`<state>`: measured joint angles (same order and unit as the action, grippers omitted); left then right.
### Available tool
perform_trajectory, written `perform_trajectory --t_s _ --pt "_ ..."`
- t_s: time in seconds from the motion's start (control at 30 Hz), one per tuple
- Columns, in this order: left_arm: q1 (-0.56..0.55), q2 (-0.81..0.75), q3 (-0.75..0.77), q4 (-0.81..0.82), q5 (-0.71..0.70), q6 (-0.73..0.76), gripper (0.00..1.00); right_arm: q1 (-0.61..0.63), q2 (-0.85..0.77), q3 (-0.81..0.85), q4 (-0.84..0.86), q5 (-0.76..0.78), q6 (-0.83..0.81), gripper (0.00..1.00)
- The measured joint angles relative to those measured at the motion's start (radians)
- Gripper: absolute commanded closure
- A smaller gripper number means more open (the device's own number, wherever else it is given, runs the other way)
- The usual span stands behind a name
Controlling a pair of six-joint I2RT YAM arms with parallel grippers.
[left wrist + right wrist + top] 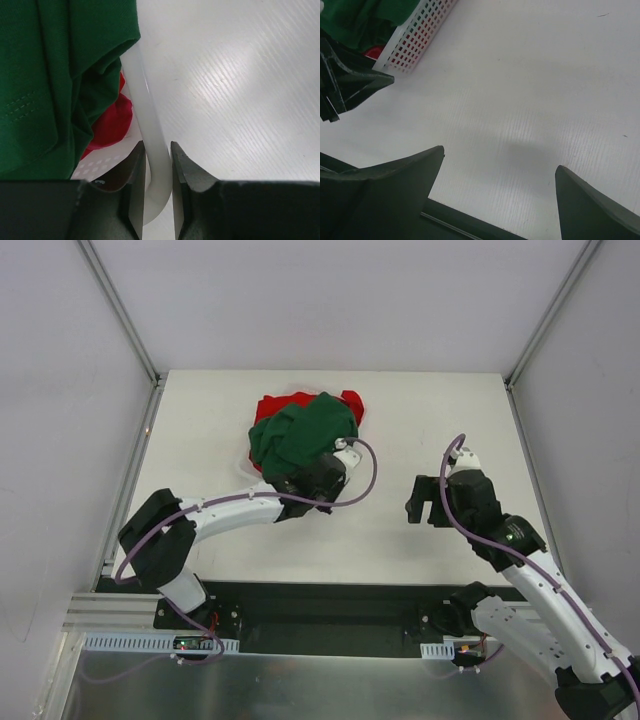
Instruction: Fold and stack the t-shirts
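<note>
A dark green t-shirt (300, 435) lies crumpled on top of a bright red t-shirt (350, 400) in a white slotted basket at the table's middle back. My left gripper (318, 480) sits at the basket's near right side. In the left wrist view the left gripper (157, 145) is shut on the white basket rim (145, 95), with green cloth (50, 75) and red cloth (112, 122) just to the left inside. My right gripper (428, 502) hovers open over bare table to the right, nothing between its fingers (500, 157).
The basket's slotted wall (415, 37) shows at the top left of the right wrist view, with the left gripper's body (345, 85) beside it. White enclosure walls (60, 390) stand round the table. Bare tabletop (450, 430) stretches right of the basket.
</note>
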<state>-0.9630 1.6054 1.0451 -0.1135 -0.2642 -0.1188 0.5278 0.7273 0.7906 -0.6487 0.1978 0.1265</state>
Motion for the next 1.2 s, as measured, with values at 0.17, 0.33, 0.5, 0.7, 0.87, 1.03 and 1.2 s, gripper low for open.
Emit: perform_trajectory --t_s 0.17,0.33,0.5,0.7,0.87,1.03,1.2 --pt "0.151 -0.002 0.003 0.010 0.087 0.006 1.00 0.000 -0.016 -0.004 0.000 0.000 0.000 0.04" --pt "0.307 -0.009 0.015 -0.002 0.150 0.023 1.00 -0.001 -0.018 -0.015 0.014 -0.001 0.002 0.04" --pt "0.411 -0.029 0.021 -0.043 0.159 0.030 1.00 -0.001 -0.017 -0.021 0.019 -0.004 0.003 0.04" --pt "0.494 -0.046 0.021 -0.075 0.213 0.064 1.00 -0.001 -0.016 -0.021 0.032 -0.005 0.003 0.04" --pt "0.572 -0.048 0.024 -0.096 0.293 0.117 1.00 -0.002 -0.017 -0.021 0.032 -0.005 0.002 0.04" --pt "0.655 -0.048 0.035 -0.114 0.357 0.175 1.00 -0.008 -0.017 -0.021 0.032 -0.004 0.000 0.04" --pt "0.743 -0.048 0.049 -0.127 0.417 0.219 1.00 -0.011 -0.014 -0.021 0.032 -0.005 -0.001 0.04"
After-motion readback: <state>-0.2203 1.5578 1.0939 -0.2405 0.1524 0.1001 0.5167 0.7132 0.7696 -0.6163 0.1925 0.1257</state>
